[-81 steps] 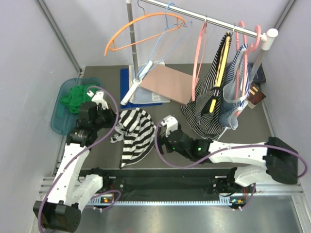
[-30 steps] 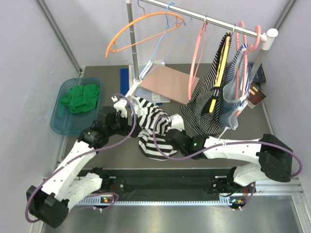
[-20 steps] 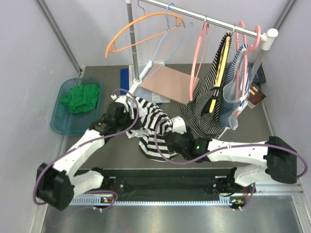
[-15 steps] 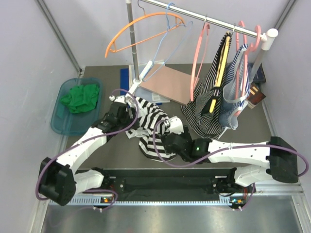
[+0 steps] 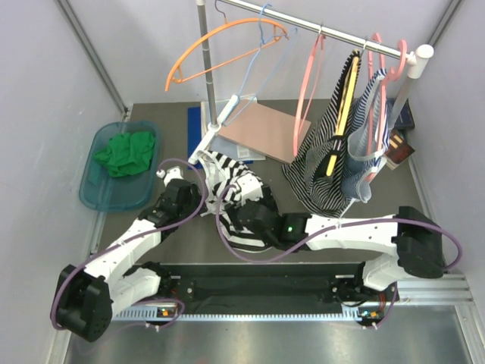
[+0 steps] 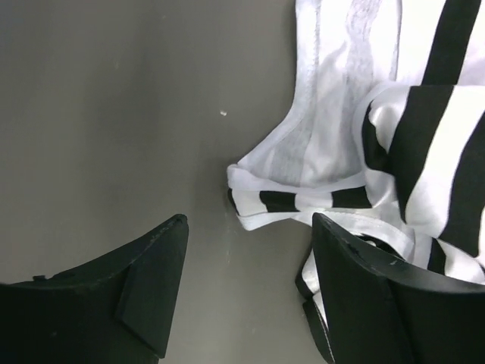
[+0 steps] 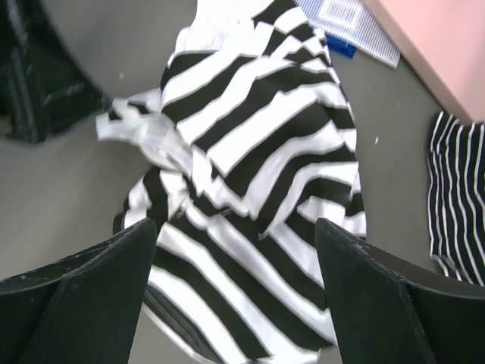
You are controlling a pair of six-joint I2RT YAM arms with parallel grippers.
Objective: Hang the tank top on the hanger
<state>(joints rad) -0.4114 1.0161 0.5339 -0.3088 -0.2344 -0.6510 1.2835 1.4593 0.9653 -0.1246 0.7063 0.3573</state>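
Left gripper (image 6: 250,262) has its jaws apart. A white-edged fold of the tank top (image 6: 326,144) lies on the dark table (image 6: 106,91) just ahead of the gap, not pinched, and one finger (image 6: 379,296) overlaps more of the cloth. The right gripper (image 7: 236,303) is also spread wide and holds nothing. It hangs over the crumpled heap, which spreads out ahead of and below its fingers.

The top looks like thin, soft knit with broad black and white bands and a narrow white binding along the straps and openings. I judge it light and limp, so it will sag, fold over itself and give no help in keeping its shape once lifted. A pinch in the middle of the heap would probably catch two layers at once. The bound edge of a strap or armhole is the better hold (the doubled seam gives the fingers something thicker to bite).

The hanger (image 5: 306,98) is thin, smooth, hard pink plastic with a curved hook. It hangs empty from the rail (image 5: 303,26), well beyond and above both grippers. It would likely swing at a nudge.
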